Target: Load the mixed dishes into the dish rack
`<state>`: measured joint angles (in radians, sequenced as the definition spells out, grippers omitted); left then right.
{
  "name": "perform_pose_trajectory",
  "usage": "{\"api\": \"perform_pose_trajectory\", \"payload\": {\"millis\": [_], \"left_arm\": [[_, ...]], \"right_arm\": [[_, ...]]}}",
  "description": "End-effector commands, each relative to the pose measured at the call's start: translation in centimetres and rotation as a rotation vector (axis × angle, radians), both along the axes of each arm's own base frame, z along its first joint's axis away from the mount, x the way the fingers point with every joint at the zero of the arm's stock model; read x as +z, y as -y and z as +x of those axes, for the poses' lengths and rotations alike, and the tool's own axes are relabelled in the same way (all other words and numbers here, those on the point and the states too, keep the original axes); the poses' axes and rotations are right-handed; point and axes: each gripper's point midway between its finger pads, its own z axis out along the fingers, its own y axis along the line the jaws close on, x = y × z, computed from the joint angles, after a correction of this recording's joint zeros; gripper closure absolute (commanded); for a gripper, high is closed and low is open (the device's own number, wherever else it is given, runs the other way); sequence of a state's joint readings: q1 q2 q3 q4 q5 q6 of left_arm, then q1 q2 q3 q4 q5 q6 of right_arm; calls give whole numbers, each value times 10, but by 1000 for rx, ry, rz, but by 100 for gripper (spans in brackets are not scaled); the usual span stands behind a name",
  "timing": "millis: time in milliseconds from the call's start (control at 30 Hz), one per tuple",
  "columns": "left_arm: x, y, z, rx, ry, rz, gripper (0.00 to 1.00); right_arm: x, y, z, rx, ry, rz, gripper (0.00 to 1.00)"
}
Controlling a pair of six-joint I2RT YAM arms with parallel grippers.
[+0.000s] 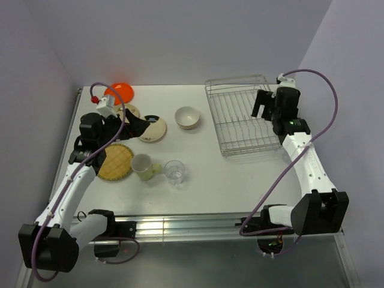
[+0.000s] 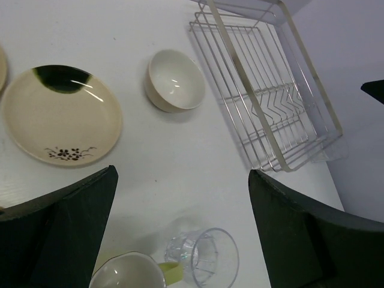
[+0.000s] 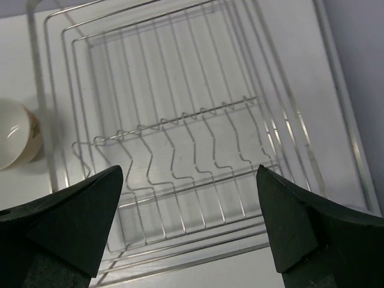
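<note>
The silver wire dish rack stands empty at the back right. My right gripper hovers open over its right side. On the left lie the orange plate, a tan plate partly behind my arm, the cream plate with dark mark and the woven plate. The cream bowl sits mid-table. Mug and clear glass stand upright side by side. My left gripper is open and empty above the cream plate.
Purple walls close in on the left, back and right of the white table. The rack's right side runs near the table's right edge. A metal rail carries both arm bases at the near edge.
</note>
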<state>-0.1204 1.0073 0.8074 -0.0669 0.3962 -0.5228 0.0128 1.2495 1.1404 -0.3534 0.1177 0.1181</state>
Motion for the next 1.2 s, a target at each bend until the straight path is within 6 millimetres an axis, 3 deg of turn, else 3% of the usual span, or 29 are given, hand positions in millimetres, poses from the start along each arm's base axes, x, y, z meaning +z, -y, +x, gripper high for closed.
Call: {"api": "perform_pose_trajectory", "payload": {"millis": [0, 100, 133, 200, 267, 300, 333, 500, 533, 567, 600, 633, 667, 700, 733, 767, 800, 867, 1000, 1167], "left_arm": [[30, 22, 5, -68, 68, -38, 3], [32, 33, 9, -88, 76, -43, 3], [31, 35, 9, -92, 70, -44, 3], [30, 39, 7, -100, 62, -54, 3], [29, 42, 4, -106, 61, -60, 3], [29, 43, 3, -111, 59, -61, 3], [28, 43, 2, -112, 56, -59, 3], [22, 42, -9, -108, 15, -46, 3], [24, 41, -12, -105, 20, -46, 3], [22, 40, -15, -102, 13, -43, 3], [20, 39, -16, -90, 4, -44, 3], [18, 37, -22, -86, -3, -47, 3], [17, 36, -24, -80, -8, -50, 3], [16, 35, -26, -70, -18, -62, 3], [14, 33, -30, -54, -20, -67, 3], [13, 32, -32, -46, -24, -73, 3], [11, 31, -34, -37, -31, -84, 3], [8, 28, -37, -13, -30, -97, 3], [3, 26, -38, 2, -54, -106, 4], [6, 25, -35, 16, -60, -94, 4]], "right_arm": [[41, -29, -4, 209, 88, -4, 0], [40, -84, -23, 636, 97, -99, 0], [29, -109, -43, 874, 76, -157, 0], [18, -146, -61, 1082, 51, -221, 0], [2, -161, -68, 1171, 6, -317, 0], [-8, -181, -77, 1276, 0, -340, 0], [-14, -188, -81, 1368, 10, -395, 0], [-28, -234, -58, 1517, 25, -393, 0], [-27, -245, -50, 1529, 43, -396, 0], [-11, -254, -39, 1534, 81, -411, 0], [-32, -261, -26, 1532, 17, -411, 0], [-35, -272, -20, 1524, -9, -400, 0], [-17, -281, -5, 1484, 20, -405, 0], [-38, -286, 10, 1386, -87, -332, 1], [-34, -293, 22, 1322, -92, -280, 3], [-15, -299, 37, 1253, -65, -236, 11], [-32, -305, 47, 1151, -148, -126, 15], [-40, -310, 76, 993, -176, -85, 29], [-56, -309, 113, 749, -207, -25, 30], [-77, -305, 142, 732, -193, -92, 33]]}}
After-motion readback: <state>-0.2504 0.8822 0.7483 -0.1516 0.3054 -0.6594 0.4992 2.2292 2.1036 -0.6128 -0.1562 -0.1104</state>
